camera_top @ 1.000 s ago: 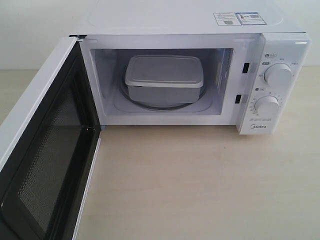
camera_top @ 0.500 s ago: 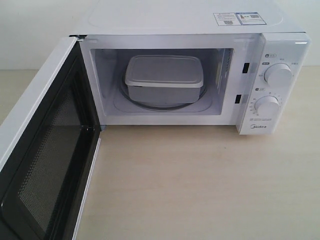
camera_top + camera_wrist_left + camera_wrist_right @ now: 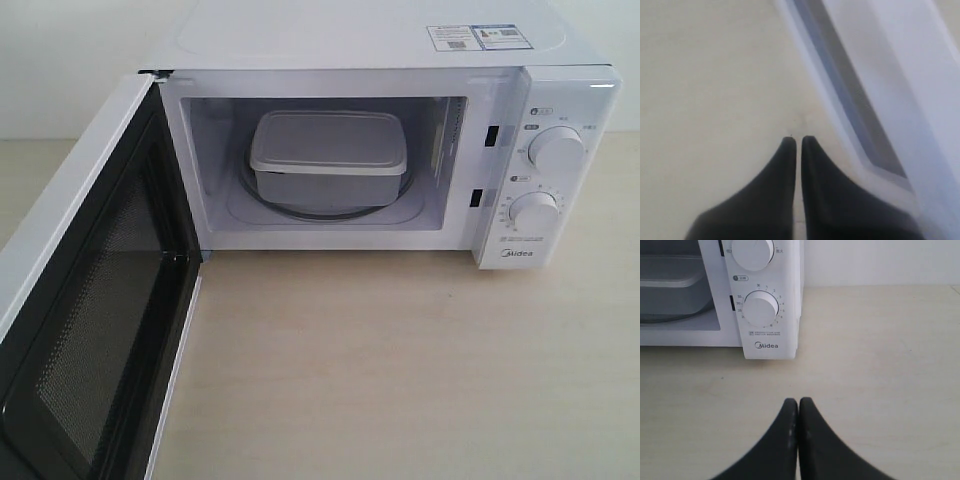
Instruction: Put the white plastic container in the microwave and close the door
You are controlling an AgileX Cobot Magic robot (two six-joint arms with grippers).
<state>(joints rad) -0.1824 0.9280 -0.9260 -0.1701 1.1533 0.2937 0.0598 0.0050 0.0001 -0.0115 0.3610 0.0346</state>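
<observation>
The pale wooden counter carries the white microwave, which stands at the back with stickers on its top. Its door is swung wide open to the left, so the dark mesh window and the black inner frame face the room. Inside the chamber the container sits on the glass turntable, lid on, about in the middle and clear of the walls. Two round dials stand one above the other on the right panel, with the Midea mark below them. The right pincer hangs over the bare counter in front of the microwave's right corner, well apart from it; its two black fingers are pressed together and grip nothing. The left pincer is over the counter beside a blurred white panel with a grey strip; its fingers are together except for a thin slit, and they have hold of nothing.
</observation>
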